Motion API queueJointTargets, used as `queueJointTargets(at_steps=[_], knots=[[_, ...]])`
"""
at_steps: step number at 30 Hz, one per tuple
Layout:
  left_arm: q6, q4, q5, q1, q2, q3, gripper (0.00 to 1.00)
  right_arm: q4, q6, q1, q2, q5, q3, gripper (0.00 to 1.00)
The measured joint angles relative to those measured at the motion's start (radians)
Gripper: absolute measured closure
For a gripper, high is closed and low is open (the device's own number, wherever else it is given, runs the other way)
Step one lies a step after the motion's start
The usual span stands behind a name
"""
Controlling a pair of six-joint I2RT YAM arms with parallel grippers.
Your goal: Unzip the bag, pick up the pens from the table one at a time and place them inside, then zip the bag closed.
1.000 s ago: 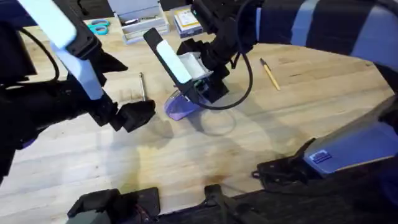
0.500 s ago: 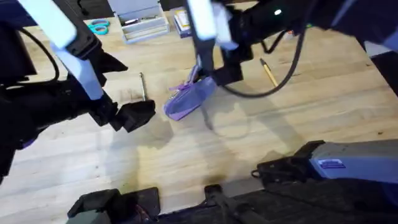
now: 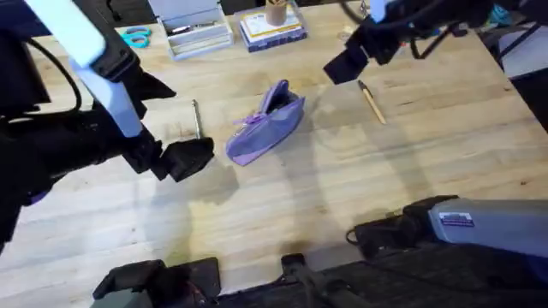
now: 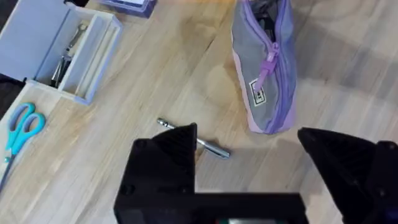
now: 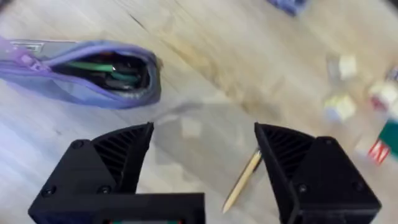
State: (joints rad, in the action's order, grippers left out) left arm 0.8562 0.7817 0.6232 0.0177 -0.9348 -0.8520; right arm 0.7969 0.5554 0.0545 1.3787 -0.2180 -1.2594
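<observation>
Lavender bag point(image 3: 266, 125) lying on the table point(image 3: 360, 197) with one end unzipped, silver pen point(image 3: 196, 118) just beside it toward the left gripper point(image 3: 190, 157), yellow pen point(image 3: 371, 102) farther off under the right gripper point(image 5: 202, 155), both fingers spread open and empty

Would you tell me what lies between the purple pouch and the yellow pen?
Only bare table lies between the pouch and the yellow pen, seen overhead.
</observation>
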Motion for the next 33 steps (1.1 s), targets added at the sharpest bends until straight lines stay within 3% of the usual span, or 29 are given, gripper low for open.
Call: queueJointTargets(at_steps=[9, 26, 33], knots=[[0.000, 0.000, 0.000, 0.000, 0.000, 0.000, 0.008, 0.126, -0.081, -0.097, -0.001, 0.000, 0.000, 0.004], [0.000, 0.000, 0.000, 0.000, 0.000, 0.000, 0.008, 0.195, -0.161, -0.101, 0.000, -0.017, 0.000, 0.004], [0.000, 0.000, 0.000, 0.000, 0.000, 0.000, 0.006, 0.162, -0.177, -0.106, 0.014, 0.101, 0.000, 0.004]])
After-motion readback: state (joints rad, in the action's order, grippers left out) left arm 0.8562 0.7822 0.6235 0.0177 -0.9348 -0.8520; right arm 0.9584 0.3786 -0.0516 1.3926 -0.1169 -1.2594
